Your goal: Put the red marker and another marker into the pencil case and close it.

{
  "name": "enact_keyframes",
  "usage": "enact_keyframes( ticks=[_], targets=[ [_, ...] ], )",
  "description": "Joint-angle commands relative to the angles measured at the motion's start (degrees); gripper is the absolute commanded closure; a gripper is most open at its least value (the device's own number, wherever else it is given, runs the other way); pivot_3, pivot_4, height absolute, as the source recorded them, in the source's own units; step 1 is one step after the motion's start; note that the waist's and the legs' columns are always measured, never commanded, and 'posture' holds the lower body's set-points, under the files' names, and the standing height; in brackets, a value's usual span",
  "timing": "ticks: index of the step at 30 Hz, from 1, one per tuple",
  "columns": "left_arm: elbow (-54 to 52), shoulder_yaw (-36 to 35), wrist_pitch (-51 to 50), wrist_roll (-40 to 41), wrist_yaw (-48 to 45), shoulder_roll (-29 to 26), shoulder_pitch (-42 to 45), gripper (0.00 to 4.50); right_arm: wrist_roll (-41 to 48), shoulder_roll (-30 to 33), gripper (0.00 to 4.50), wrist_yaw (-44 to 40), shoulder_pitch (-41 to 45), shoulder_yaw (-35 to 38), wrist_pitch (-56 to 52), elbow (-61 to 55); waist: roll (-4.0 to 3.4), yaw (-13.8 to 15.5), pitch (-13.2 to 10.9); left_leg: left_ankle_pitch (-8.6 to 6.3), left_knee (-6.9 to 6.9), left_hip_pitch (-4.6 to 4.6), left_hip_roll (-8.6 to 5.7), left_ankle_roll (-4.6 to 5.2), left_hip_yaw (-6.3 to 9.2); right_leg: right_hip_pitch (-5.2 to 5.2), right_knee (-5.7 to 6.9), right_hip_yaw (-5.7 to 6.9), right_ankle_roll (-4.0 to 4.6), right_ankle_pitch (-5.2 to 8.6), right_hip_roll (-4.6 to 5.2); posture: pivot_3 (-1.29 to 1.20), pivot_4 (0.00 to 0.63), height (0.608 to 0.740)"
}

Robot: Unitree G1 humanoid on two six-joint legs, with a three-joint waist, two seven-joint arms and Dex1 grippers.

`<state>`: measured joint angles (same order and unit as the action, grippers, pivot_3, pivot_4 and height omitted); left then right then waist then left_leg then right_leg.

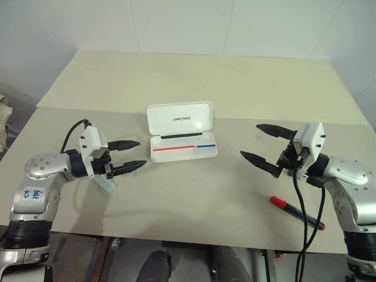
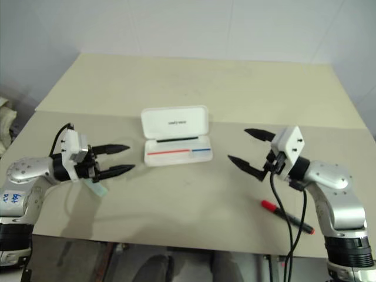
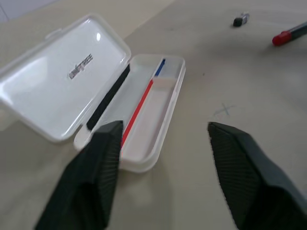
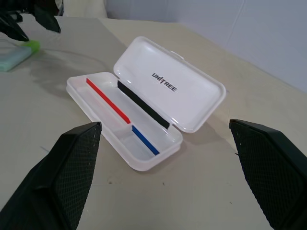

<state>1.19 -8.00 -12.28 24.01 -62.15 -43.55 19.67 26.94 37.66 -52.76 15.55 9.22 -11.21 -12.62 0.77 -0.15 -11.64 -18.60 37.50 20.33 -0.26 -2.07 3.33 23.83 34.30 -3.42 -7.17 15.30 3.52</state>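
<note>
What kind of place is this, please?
Probably a robot test bench in a lab: a plain beige table against white walls, holding an open pencil case, a red marker and a green marker.

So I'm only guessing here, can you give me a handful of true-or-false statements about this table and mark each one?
1. The pencil case lies open on the table. True.
2. The red marker is already inside the case. False: it lies on the table near the right arm.
3. The right gripper has its fingers spread and holds nothing. True.
4. The green marker is clamped in the left gripper. False: it lies on the table by that gripper, whose fingers are apart and hold nothing.
5. The case's tray holds two pens. False: only a red and a blue printed line show inside.
</note>
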Motion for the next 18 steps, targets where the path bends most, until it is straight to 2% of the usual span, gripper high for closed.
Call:
enact_keyframes(
  ticks=[1,8,18],
  targets=[
    [1.3,3.2,2.2,-3.6,0.2,0.6,3.4,2.4,0.8,-0.4,0.0,0.4,1.3,0.4,0.7,-2.0,0.0,0.2,0.0,0.0,0.01,0.01,0.0,0.0,0.01,0.0,0.0,0.01,0.0,0.0,0.0,0.0,0.15,0.74],
    [6.9,10.2,5.7,-8.6,-3.3,2.4,9.7,2.4,0.6,-2.9,0.0,2.0,0.9,-1.8,-0.1,-5.1,0.0,-0.3,0.0,0.0,0.04,0.03,0.0,0.0,-0.01,0.02,0.25,0.0,-0.02,-0.01,-0.03,0.0,0.15,0.74],
    [15.7,14.8,9.1,-13.8,-6.6,3.1,16.4,2.4,0.2,-5.4,0.0,5.9,0.7,-3.1,0.0,-8.6,0.01,-0.2,0.0,0.0,0.3,0.11,-0.03,0.0,-0.02,0.13,0.42,-0.02,-0.01,0.0,-0.03,0.0,0.15,0.74]
  ],
)
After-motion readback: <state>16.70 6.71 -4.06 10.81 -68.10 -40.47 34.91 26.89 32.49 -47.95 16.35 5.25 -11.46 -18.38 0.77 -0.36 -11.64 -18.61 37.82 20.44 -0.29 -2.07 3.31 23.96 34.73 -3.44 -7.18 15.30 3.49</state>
